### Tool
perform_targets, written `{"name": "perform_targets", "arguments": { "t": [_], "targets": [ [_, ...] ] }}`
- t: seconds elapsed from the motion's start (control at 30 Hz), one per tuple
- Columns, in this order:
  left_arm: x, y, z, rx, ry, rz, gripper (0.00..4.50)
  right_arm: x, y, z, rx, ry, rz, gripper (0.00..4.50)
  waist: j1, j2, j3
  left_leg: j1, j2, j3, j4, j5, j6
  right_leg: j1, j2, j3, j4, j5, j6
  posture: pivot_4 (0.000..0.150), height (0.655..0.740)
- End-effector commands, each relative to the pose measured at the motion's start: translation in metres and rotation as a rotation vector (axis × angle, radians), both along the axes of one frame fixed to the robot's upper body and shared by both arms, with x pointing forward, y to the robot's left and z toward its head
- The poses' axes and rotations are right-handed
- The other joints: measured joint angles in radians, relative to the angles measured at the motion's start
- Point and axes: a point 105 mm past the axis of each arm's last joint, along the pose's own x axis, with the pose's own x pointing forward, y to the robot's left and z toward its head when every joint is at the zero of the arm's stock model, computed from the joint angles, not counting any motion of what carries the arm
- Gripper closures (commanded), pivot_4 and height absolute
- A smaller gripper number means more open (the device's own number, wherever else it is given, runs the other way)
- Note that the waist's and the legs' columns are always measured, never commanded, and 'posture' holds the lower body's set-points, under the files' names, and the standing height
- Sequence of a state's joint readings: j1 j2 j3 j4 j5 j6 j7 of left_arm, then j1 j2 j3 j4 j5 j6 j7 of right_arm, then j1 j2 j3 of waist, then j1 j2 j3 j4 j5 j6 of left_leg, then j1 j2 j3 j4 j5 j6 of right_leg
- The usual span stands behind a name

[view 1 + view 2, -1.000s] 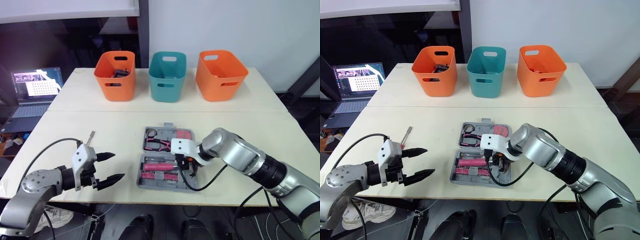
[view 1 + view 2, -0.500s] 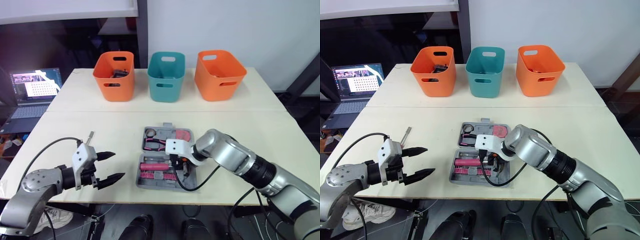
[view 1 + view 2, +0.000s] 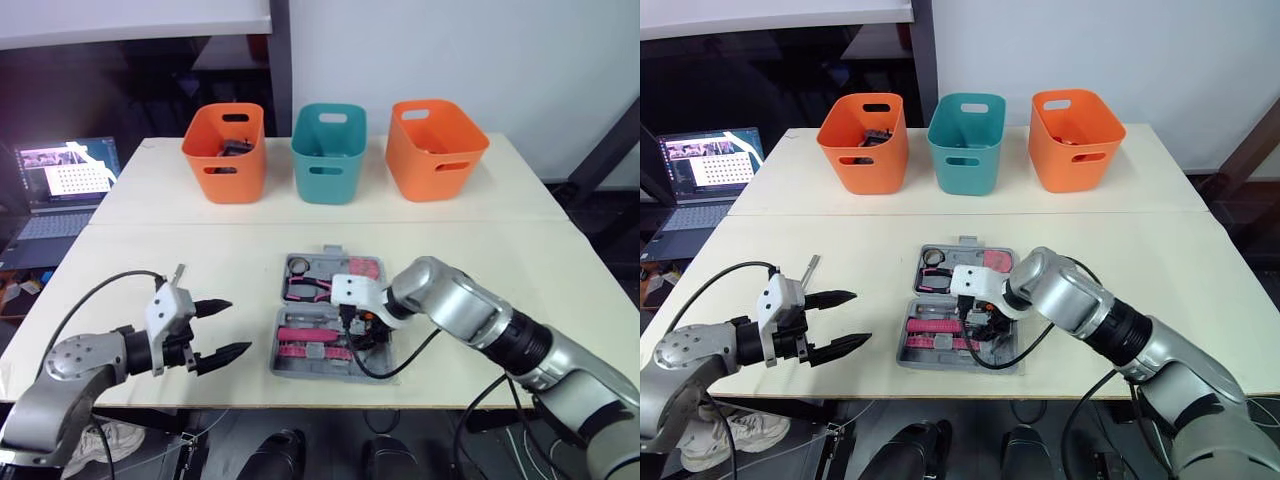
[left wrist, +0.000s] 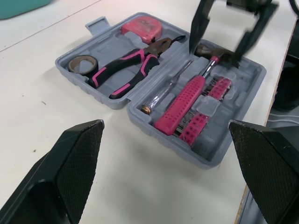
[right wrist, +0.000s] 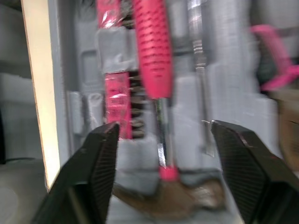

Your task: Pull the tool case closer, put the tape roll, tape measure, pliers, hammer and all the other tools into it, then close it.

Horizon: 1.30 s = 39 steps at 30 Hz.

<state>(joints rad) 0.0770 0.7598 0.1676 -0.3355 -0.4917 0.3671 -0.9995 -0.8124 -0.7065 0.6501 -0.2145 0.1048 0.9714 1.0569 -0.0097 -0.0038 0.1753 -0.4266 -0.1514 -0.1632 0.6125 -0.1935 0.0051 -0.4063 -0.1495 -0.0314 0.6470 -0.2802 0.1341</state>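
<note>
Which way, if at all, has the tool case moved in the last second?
No. The tool case lies where it was against the teal bin; only the camera shifted.

Above tool case (image 4: 247, 79): right gripper (image 4: 223, 32); free table (image 3: 240, 280) between it, left gripper (image 3: 238, 326).

The left arm (image 3: 72, 362) and right arm (image 3: 455, 305) are rounded silver-grey metal with black joint bands. A black cable (image 3: 88, 303) loops off each wrist. The left hand (image 3: 240, 326) and right hand (image 4: 215, 46) each have a white block (image 3: 166, 310) and two black, pointed, dimpled fingers (image 4: 70, 163).
</note>
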Motion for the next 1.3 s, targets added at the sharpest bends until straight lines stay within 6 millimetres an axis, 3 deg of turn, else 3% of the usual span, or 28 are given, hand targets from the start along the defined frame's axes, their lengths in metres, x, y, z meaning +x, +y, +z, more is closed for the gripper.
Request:
{"name": "perform_targets", "arguments": {
  "t": [0.03, 0.1, 0.17, 0.2, 0.27, 0.43, 0.8, 0.93, 1.13, 1.3],
  "targets": [
    [-0.001, -0.007, 0.006, -0.013, -0.014, -0.039, 0.00, 0.002, 0.007, 0.028, 0.187, -0.208, 0.063, 1.24, 0.002, -0.002, -0.001, 0.000, 0.000, 0.000, 0.000, 0.000, 0.000, 0.000, 0.000, 0.000, 0.000, 0.000, 0.000, 0.150, 0.7400],
    [-0.001, -0.008, 0.006, -0.017, -0.013, -0.052, 0.00, -0.002, 0.005, 0.026, 0.235, -0.230, 0.068, 1.24, 0.001, -0.002, -0.001, 0.000, 0.000, 0.000, 0.000, 0.000, 0.000, 0.001, 0.000, 0.000, 0.000, 0.000, 0.000, 0.150, 0.7400],
    [-0.001, -0.010, 0.006, -0.023, -0.011, -0.068, 0.00, -0.009, 0.005, 0.016, 0.260, -0.129, 0.056, 1.24, -0.001, -0.002, -0.001, 0.000, 0.000, 0.001, 0.000, 0.000, 0.000, 0.001, 0.000, 0.000, 0.000, 0.000, 0.000, 0.150, 0.7400],
    [0.000, -0.011, 0.006, -0.018, -0.013, -0.076, 0.00, -0.011, 0.009, 0.014, 0.285, -0.109, 0.061, 1.49, -0.003, -0.002, -0.001, 0.000, 0.000, 0.001, 0.001, 0.000, 0.000, 0.001, 0.000, 0.000, 0.000, 0.000, 0.000, 0.150, 0.7400],
    [0.000, -0.015, 0.005, -0.006, -0.014, -0.103, 0.00, -0.010, 0.015, 0.008, 0.308, -0.112, 0.072, 2.13, -0.005, -0.002, -0.001, 0.000, 0.001, 0.001, 0.001, 0.000, -0.001, 0.001, 0.000, 0.000, 0.000, 0.001, -0.001, 0.150, 0.7400],
    [0.000, -0.019, 0.009, -0.009, -0.019, -0.141, 0.00, -0.002, 0.028, -0.007, 0.319, -0.094, 0.054, 4.46, -0.004, -0.002, -0.001, 0.001, 0.002, 0.001, 0.000, 0.001, -0.001, 0.001, 0.001, 0.000, 0.001, 0.002, -0.002, 0.150, 0.7400],
    [0.000, -0.015, 0.009, 0.002, -0.023, -0.141, 0.00, -0.004, 0.028, -0.056, 0.280, 0.049, 0.013, 4.46, -0.003, -0.002, -0.001, 0.001, 0.002, 0.001, 0.000, 0.001, -0.002, 0.000, 0.002, 0.000, 0.001, 0.002, -0.002, 0.150, 0.7400],
    [0.000, -0.013, 0.007, 0.017, -0.022, -0.137, 0.00, -0.013, 0.019, -0.091, 0.203, 0.129, -0.010, 4.46, -0.006, -0.003, -0.002, 0.004, 0.002, 0.001, -0.001, 0.001, -0.002, 0.002, 0.003, 0.000, 0.001, 0.002, -0.002, 0.150, 0.7400],
    [0.000, -0.012, 0.008, 0.026, -0.025, -0.137, 0.00, -0.022, 0.011, -0.114, 0.116, 0.156, 0.006, 4.46, -0.005, -0.006, -0.010, 0.018, 0.003, 0.001, -0.006, -0.001, -0.005, 0.015, 0.002, 0.002, -0.001, 0.001, -0.002, 0.150, 0.7400],
    [0.000, -0.010, 0.007, 0.031, -0.023, -0.136, 0.00, -0.029, -0.002, -0.136, 0.026, 0.190, -0.011, 4.46, -0.004, -0.006, -0.022, 0.019, 0.003, 0.001, -0.007, -0.002, -0.006, 0.015, 0.002, 0.002, -0.001, -0.001, -0.002, 0.150, 0.7400]
  ]
}}
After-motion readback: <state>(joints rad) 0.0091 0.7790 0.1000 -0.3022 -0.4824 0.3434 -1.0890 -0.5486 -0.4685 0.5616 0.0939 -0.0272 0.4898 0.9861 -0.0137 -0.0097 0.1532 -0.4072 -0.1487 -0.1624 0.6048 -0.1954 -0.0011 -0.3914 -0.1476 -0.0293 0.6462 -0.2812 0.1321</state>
